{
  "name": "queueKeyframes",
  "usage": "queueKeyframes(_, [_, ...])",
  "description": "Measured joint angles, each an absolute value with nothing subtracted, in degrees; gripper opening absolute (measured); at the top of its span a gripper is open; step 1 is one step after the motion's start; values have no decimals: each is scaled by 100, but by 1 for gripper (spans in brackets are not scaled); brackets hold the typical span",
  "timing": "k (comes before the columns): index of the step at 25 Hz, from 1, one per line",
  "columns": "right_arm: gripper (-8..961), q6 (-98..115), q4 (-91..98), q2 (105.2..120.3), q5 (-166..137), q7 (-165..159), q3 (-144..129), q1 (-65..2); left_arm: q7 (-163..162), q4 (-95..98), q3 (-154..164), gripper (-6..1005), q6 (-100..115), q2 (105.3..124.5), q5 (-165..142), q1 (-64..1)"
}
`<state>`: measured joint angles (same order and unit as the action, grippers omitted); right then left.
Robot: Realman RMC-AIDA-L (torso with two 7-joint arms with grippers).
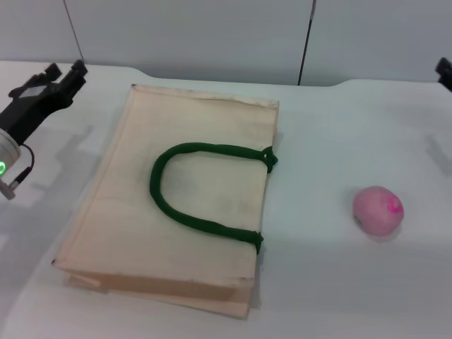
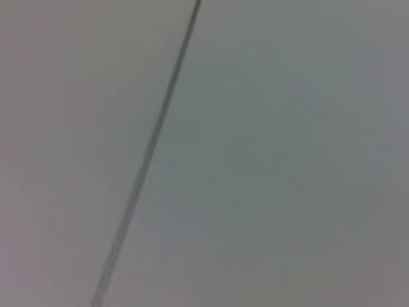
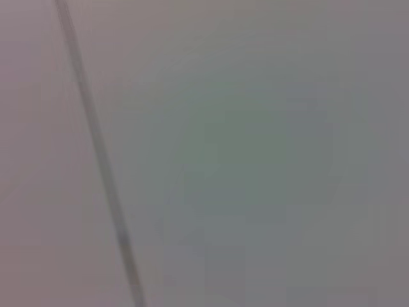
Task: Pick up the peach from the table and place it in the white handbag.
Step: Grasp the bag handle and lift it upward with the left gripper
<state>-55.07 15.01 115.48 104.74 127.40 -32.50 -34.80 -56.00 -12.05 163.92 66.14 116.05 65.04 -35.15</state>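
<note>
The peach sits alone on the white table, out on the robot's right side, well apart from the white handbag. It's a small round thing, pale pink all over with a brighter magenta blotch on its upper right, and it throws a soft shadow onto the table just beneath it. Nothing is touching it. The handbag lies flat in the middle of the table, a big cream rectangle turned at a slight angle, its near end showing a folded double edge. A thick dark-green rope handle loops across the top face, both ends fixed near the bag's right-hand edge, the side facing the peach. Over on the left, the left claw hangs above the far left corner of the table, dark fingers pointing away toward the back wall, holding nothing; how far apart those fingers stand, I cannot tell from here. A small green light glows on the arm behind it. The right claw is barely in the picture, just a dark sliver at the far right edge, and its state can't be told either. Both wrist views show only a plain pale surface crossed by a thin dark line.
</note>
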Motion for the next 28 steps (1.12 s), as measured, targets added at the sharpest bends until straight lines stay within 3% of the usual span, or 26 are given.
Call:
queueKeyframes(16, [741,-6265,2354,11540,8876,11552,-3211,-3441,-9519,-2945,16401,579,7655,11494,2232,-4735])
queueKeyframes(28, [742,-6443,2721,11551,8406,11179,-3233,-3427,-10170,-2970,16403,578,7771,11408,1025,-5099])
